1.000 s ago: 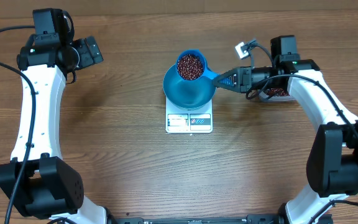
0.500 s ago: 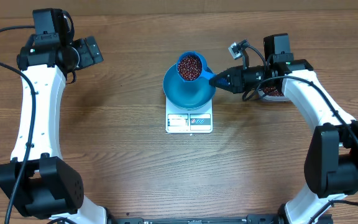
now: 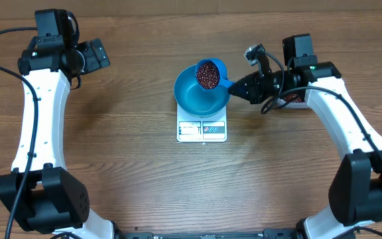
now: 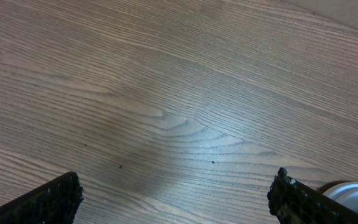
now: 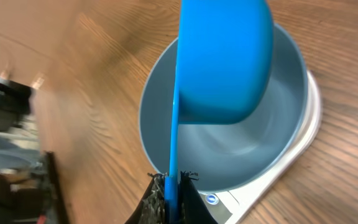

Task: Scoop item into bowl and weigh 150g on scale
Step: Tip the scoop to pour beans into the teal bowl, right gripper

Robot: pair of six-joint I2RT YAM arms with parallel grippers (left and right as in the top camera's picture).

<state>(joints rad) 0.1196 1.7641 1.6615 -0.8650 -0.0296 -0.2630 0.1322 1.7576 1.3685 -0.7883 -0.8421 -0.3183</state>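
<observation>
Dark red-brown beans (image 3: 208,74): small oval grains, compact heap filling cup of blue scoop (image 3: 221,66), above far-right part of bowl (image 3: 192,99), tipped toward it. Not visible from right wrist cam, only scoop underside. Bowl: round, deep, bright blue, upright, smooth inner wall showing (image 5: 241,155); centred on scale (image 3: 202,130), about as wide as platform. Scale: white, square, flat on wood tabletop; display + btns along near edge, clear of bowl.
</observation>
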